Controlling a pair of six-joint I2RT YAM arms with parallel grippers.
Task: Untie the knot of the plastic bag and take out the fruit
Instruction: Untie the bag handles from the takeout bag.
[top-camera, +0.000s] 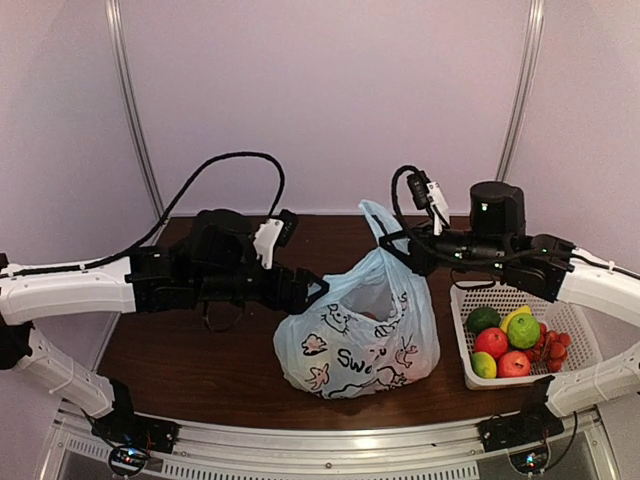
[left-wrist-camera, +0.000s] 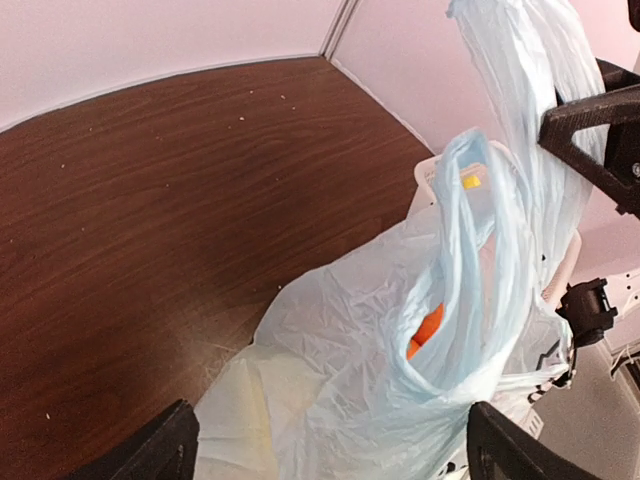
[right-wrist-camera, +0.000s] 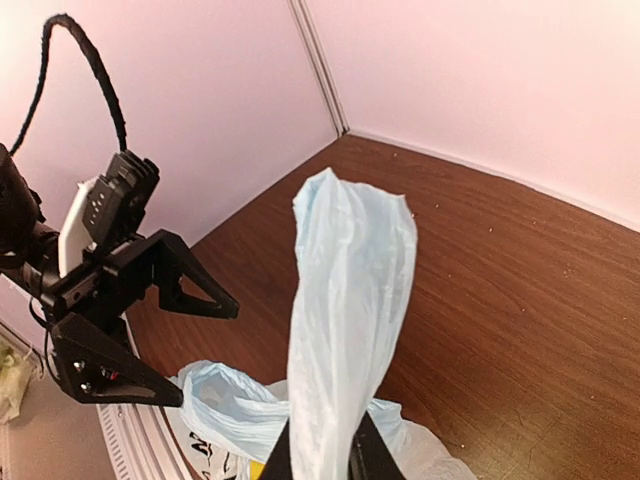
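Looked down on a dark wooden table (top-camera: 200, 370) backed by pale pink walls. Found the plastic bag (top-camera: 350, 345) standing at centre frame, mouth loose, one handle ear (top-camera: 378, 225) stretched toward upper centre. Noted the right gripper (top-camera: 408, 252) pinched on that ear and the left gripper (top-camera: 318, 290) spread wide just beside the bag's left rim. Saw a white mesh basket (top-camera: 585, 350) of green and red pieces at lower right, near the bag.

From the left wrist, caught both fingers (left-wrist-camera: 180, 445) far apart at the bottom corners, with the bag beyond them. Made out an orange fruit (left-wrist-camera: 428, 332) through the open mouth, right of centre.

From the right wrist, saw fingers (right-wrist-camera: 368, 455) pressed together on the blue ear at bottom centre, with the strip rising mid-frame. Spotted the left gripper at left, jaws spread.
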